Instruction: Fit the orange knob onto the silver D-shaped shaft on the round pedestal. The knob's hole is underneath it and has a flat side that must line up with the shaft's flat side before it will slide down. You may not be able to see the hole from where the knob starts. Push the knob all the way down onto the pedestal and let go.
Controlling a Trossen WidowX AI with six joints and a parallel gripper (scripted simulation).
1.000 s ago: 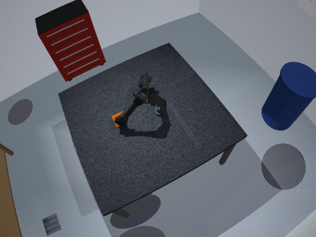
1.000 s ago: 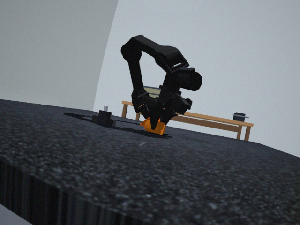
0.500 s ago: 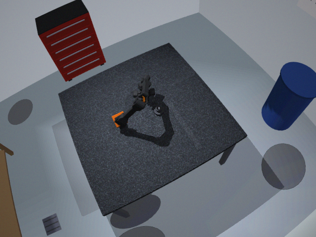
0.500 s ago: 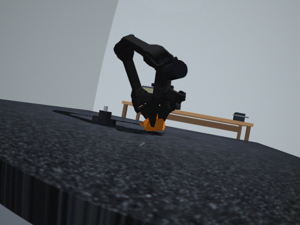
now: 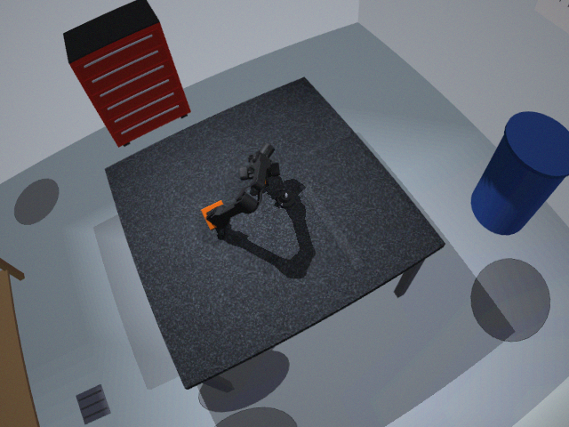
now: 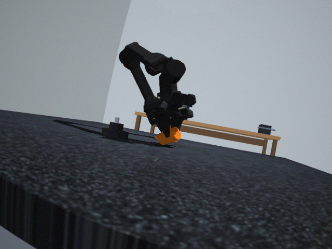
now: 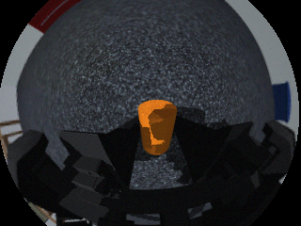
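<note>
The orange knob (image 5: 265, 182) (image 6: 166, 138) (image 7: 157, 105) is between the fingers of my gripper (image 6: 173, 132) (image 7: 156, 119), which is shut on it. In the exterior view the knob is tilted and seems just above the table; a small pointed bit sticks out on its left. Its hole is not visible. The dark pedestal (image 6: 115, 126) stands to the left of the gripper in the exterior view, with the silver shaft (image 6: 116, 120) upright and bare on top. In the top view the shaft (image 5: 285, 195) shows small, in the arm's shadow. The wrist view does not show the pedestal.
The arm's base stands on an orange plate (image 5: 205, 211) on the dark speckled table (image 5: 321, 138). A red drawer cabinet (image 5: 132, 83), a blue bin (image 5: 509, 183) and a wooden bench (image 6: 227, 131) stand off the table.
</note>
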